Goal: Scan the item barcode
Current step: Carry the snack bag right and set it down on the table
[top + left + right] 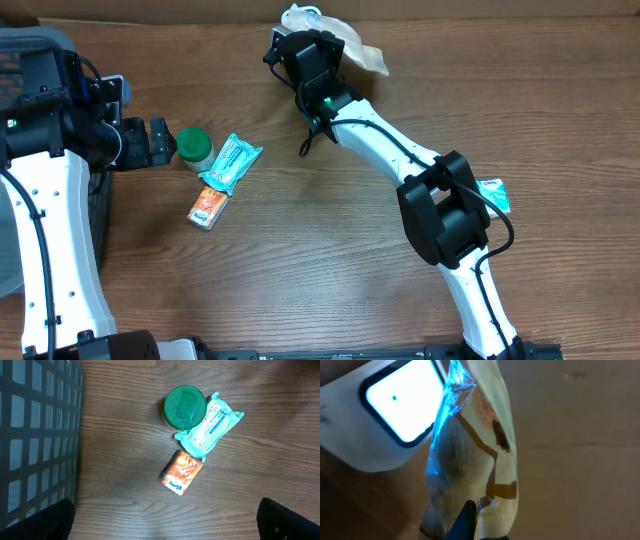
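**A:** Where is the item being scanned?

**B:** I am pinching the plastic bag tight in the right gripper, at twelve o'clock on the table. I am holding it beside the scanner, at the bag's ten o'clock, probably so the glowing window reads the barcode.

**A:** And the left gripper?

**B:** It is hanging wide apart and empty at nine o'clock, beside the green-lidded jar.

Brown wood-grain surface. Just beyond the left hand stands a green-lidded jar, with a teal packet touching its far side and an orange packet just beside that. A small teal sachet lies well away from this hand.
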